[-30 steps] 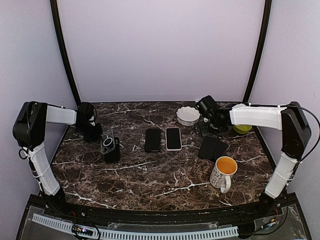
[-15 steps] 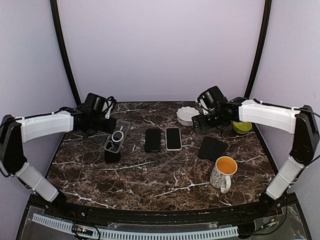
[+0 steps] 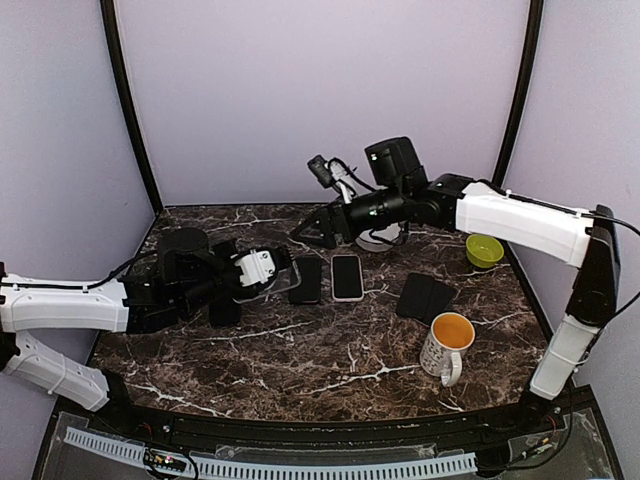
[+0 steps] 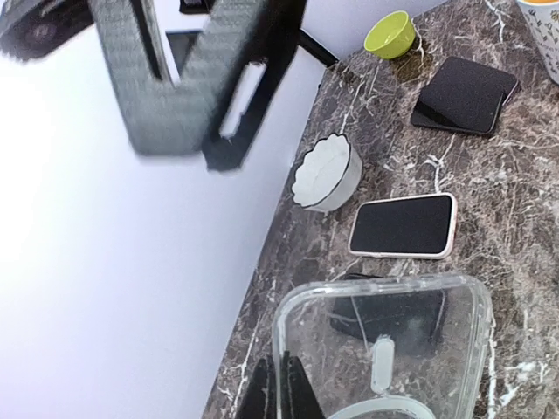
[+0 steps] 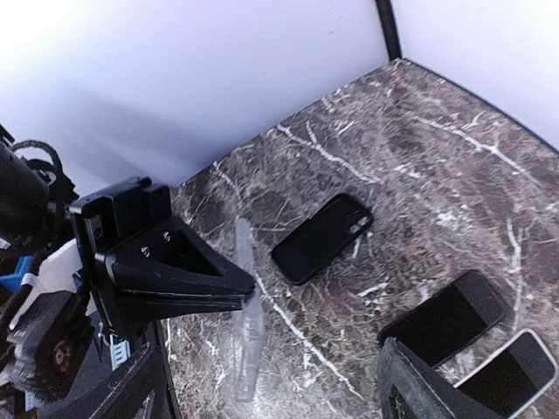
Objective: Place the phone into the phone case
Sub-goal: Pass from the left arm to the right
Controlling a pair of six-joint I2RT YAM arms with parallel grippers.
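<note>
My left gripper (image 3: pixel 262 270) is shut on the edge of a clear phone case (image 4: pixel 384 349) with a white ring, holding it tilted above the table, just left of two phones. In the left wrist view its fingers (image 4: pixel 281 388) pinch the case rim. A black phone (image 3: pixel 306 280) lies screen up, seen partly through the case. A white-edged phone (image 3: pixel 346 277) lies beside it and shows in the left wrist view (image 4: pixel 403 225). My right gripper (image 3: pixel 312 230) hovers open and empty above the phones; the right wrist view (image 5: pixel 271 371) shows the clear case (image 5: pixel 246 323) edge-on.
A black case-like item with camera cutouts (image 3: pixel 222 305) lies at the left, also in the right wrist view (image 5: pixel 321 238). A white fluted bowl (image 4: pixel 326 175), a green bowl (image 3: pixel 484 250), a black folded item (image 3: pixel 425 296) and a mug with orange inside (image 3: pixel 447 345) stand on the right.
My left arm swung round to the front and carried the clear case right, off the black item. My right arm rose and swung left over the phones.
</note>
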